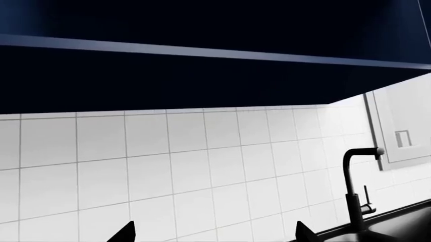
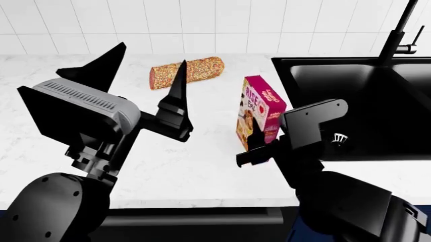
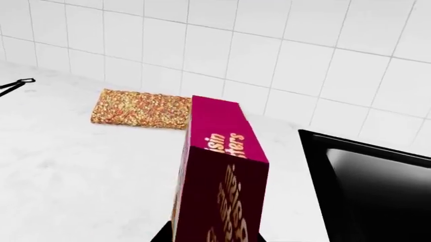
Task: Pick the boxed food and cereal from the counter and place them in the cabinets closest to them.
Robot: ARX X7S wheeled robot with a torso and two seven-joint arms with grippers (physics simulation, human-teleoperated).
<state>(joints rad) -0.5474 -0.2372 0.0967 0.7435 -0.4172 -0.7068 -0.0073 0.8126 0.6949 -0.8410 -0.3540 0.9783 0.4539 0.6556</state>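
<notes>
The cereal [image 2: 260, 112] is a tall pink box that stands upright on the white counter [image 2: 202, 166], just left of the sink. My right gripper [image 2: 258, 149] is at the box's lower front. In the right wrist view the cereal [image 3: 222, 186] sits between the jaws of my right gripper [image 3: 212, 238], which close on its sides. My left gripper [image 2: 153, 53] is raised above the counter's left half, open and empty. In the left wrist view my left gripper [image 1: 215, 234] faces the tiled wall under a dark blue cabinet [image 1: 202, 55]. The red boxed food is out of view.
A sprinkle-covered loaf [image 2: 185, 72] lies at the back of the counter and also shows in the right wrist view [image 3: 141, 109]. A black sink [image 2: 350, 91] with a black faucet [image 2: 398, 30] is to the right. The faucet [image 1: 356, 191] also shows in the left wrist view.
</notes>
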